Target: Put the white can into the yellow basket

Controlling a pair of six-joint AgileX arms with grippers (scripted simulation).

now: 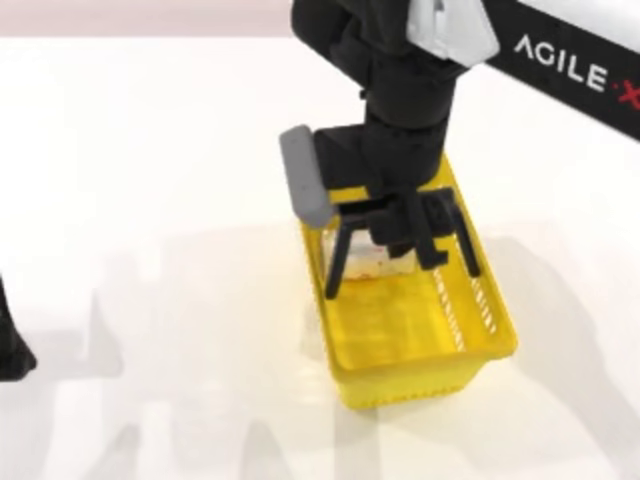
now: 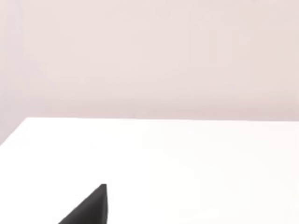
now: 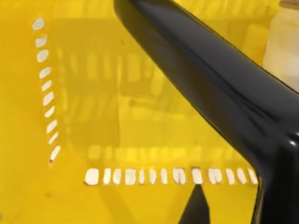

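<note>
Your right gripper (image 1: 400, 243) hangs inside the yellow basket (image 1: 480, 345), near its far end; basket's long axis runs away from you. White can (image 1: 385, 258) sits beside the fingers; can's orientation: cannot tell. Left arm (image 1: 12, 350) parked at tabletop (image 1: 150, 200) left edge

The bright yellow slotted plastic basket (image 1: 420, 350) sits right of the table's (image 1: 150, 150) centre, the small white cylindrical can (image 1: 372, 258) inside it under the right gripper (image 1: 400, 235).

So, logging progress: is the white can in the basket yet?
In: the white can sits within the yellow basket's walls, beneath the right pincer.
</note>
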